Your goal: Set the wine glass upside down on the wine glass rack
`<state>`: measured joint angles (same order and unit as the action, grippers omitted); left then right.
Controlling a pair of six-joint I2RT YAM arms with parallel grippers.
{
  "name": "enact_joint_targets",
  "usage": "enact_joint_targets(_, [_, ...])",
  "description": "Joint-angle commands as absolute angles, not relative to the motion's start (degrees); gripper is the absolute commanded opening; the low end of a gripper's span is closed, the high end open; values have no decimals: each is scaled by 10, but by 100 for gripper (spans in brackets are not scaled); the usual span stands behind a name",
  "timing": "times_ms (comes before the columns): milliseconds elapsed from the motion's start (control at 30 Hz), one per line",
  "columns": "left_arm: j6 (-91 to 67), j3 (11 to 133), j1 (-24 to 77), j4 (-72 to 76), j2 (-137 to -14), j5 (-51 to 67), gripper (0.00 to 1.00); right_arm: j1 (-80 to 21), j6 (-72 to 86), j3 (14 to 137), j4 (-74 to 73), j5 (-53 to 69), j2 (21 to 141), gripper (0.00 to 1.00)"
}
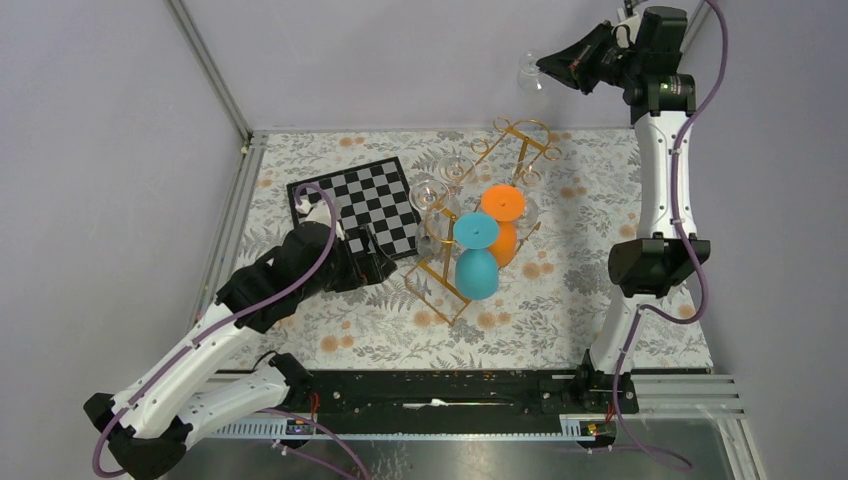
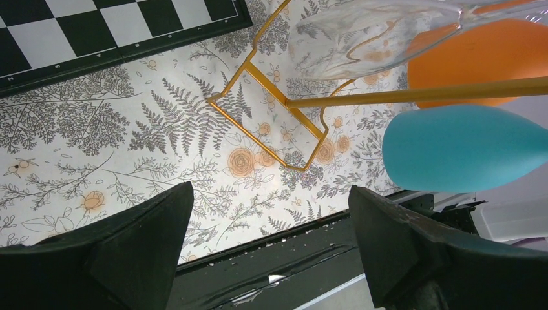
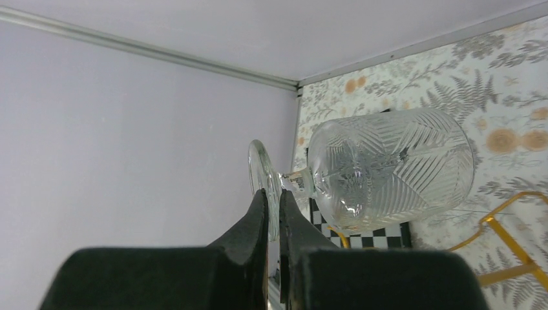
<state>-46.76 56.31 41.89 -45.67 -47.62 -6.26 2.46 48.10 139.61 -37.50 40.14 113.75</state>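
The wine glass rack (image 2: pixel 413 95) is crowded: a teal glass (image 1: pixel 477 262) and an orange glass (image 1: pixel 503 215) hang upside down on its rails, with clear glasses beside them, so a knock could be caused by a misjudged approach. The wine glass (image 3: pixel 394 168) is held in the air beyond the rack's far end, near the back wall. Only the thin edge of its foot is pinched by the right gripper (image 3: pixel 271 200), so a slip or swing is risked. The left gripper (image 2: pixel 271 213) is spread wide, raised well above the table by the rack's near end. No brand is seen; the chessboard (image 1: pixel 365 200) border marks are numbers.
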Motion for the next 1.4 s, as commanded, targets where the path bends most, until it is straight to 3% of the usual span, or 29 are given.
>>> enact_joint_targets(0, [-469, 562, 415, -441, -472, -56, 99, -5, 530, 1393, -277, 458, 1127, 0])
enact_joint_targets(533, [-473, 558, 416, -429, -482, -21, 98, -77, 545, 1340, -269, 479, 1131, 0])
enact_joint_targets(1367, [-471, 562, 416, -420, -481, -18, 98, -109, 649, 1055, -92, 549, 977, 0])
